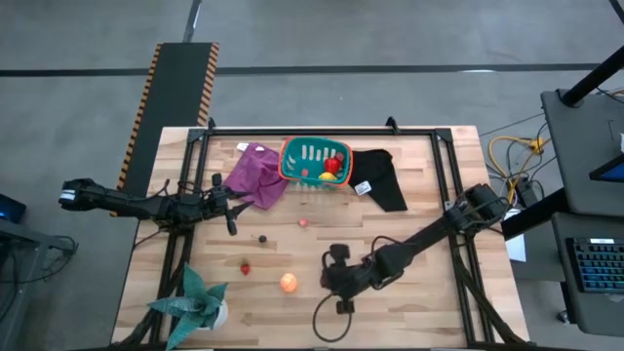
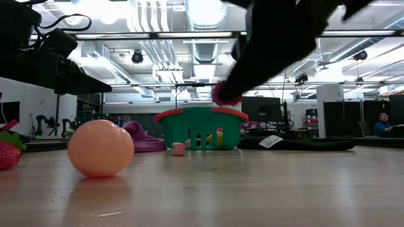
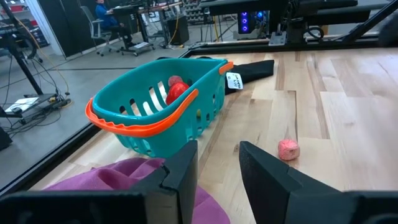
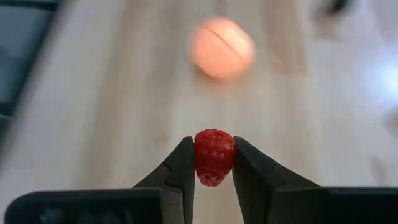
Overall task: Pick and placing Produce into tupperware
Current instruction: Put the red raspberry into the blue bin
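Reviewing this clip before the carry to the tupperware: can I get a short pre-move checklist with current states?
1. Right gripper shut on the raspberry: ok.
2. Raspberry centred between the fingers: ok.
3. Tupperware upright, mouth unobstructed: ok.
4. Left gripper clear of the tupperware, empty, over the purple cloth: ok.
5. Peach ball apart from the right gripper: ok.
6. Raspberry's height above the table: cannot tell.

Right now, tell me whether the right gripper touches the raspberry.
Touching: the right wrist view shows the right gripper with both fingers pressed against the raspberry.
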Controlling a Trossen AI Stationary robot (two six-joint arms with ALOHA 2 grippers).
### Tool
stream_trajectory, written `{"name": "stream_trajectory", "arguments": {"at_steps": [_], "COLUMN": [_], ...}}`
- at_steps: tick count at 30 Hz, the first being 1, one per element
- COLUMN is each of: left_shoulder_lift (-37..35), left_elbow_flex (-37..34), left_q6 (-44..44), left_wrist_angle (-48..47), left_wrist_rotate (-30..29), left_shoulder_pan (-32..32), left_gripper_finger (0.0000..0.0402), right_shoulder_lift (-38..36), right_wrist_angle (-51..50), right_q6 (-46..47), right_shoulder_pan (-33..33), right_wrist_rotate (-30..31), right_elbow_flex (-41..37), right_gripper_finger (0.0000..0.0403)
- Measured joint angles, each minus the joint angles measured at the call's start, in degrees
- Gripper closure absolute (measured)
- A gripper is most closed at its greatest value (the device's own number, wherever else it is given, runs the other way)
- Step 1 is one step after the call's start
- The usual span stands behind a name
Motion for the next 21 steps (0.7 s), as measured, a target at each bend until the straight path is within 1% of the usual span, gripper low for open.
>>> {"name": "stream_trajectory", "arguments": {"at_steps": [4,6,14,16,18,21], "left_shoulder_lift": [0.00,0.00,0.00,0.00,0.00,0.00], "left_elbow_flex": [0.00,0.00,0.00,0.00,0.00,0.00], "left_q6": [0.00,-0.02,-0.02,0.00,-0.02,-0.01], "left_wrist_angle": [0.00,0.00,0.00,0.00,0.00,0.00], "left_wrist_rotate": [0.00,-0.01,-0.01,-0.01,-0.01,0.01], "left_shoulder_pan": [0.00,0.01,-0.01,0.01,0.01,0.00], "left_gripper_finger": [0.0296,0.0296,0.0296,0.0296,0.0296,0.0296], "right_shoulder_lift": [-0.17,-0.17,-0.50,-0.62,-0.66,-0.70], "right_wrist_angle": [-5.51,-7.68,-8.10,-7.30,-5.01,-0.19], "right_q6": [3.55,4.61,3.19,1.81,-0.75,-5.01], "right_shoulder_pan": [0.02,0.02,0.30,0.40,0.45,0.47], "right_wrist_rotate": [5.83,7.68,7.69,6.15,3.21,-5.51], "right_elbow_flex": [0.00,0.00,0.00,0.00,0.00,0.00], "right_gripper_finger": [0.0329,0.0329,0.0329,0.0329,0.0329,0.0329]}}
